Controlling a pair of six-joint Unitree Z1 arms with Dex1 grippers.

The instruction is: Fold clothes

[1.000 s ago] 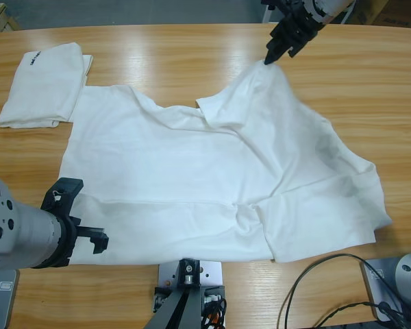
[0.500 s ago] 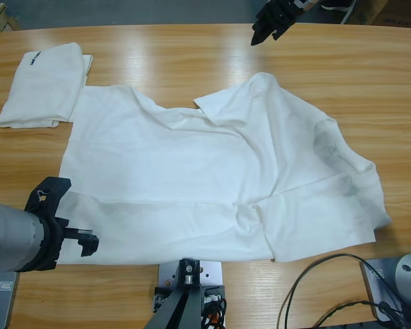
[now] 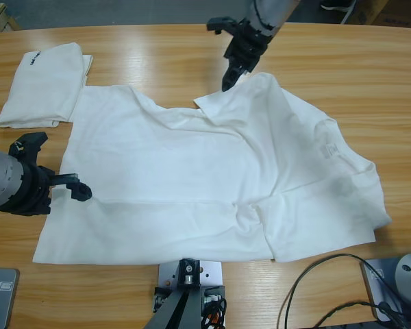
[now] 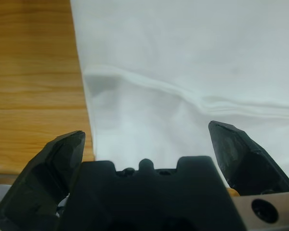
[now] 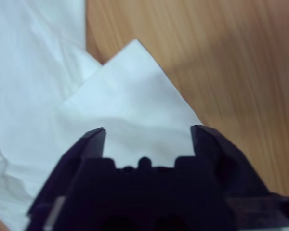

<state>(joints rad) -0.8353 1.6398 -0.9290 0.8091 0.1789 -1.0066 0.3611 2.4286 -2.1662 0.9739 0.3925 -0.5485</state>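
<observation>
Two white T-shirts on the wooden table. Folded T-shirt near the far left corner, a small black lettering mark on its top layer, its right edge just touching the sleeve of the other. Left end effector at the left edge, jaws spread wide and empty, one tip over bare wood and the other just above the cloth edge; in the left wrist view a raised fold seam crossing the cloth ahead of the jaws, wood to the left. Spread T-shirt across the middle, reaching nearly from the left edge to the right, its hem along the near edge, wrinkled and bunched low in the centre. A sleeve corner folded over at the upper middle, forming a pointed flap. Right end effector coming down from the far edge near the middle, jaws released and holding nothing, tips poised over the top edge of that flap; in the right wrist view the white triangular corner lying between the parted jaws with bare wood beyond. Collar area with a small label towards the right, the cloth rumpled there and ending in a rounded edge close to the right edge of the table.
</observation>
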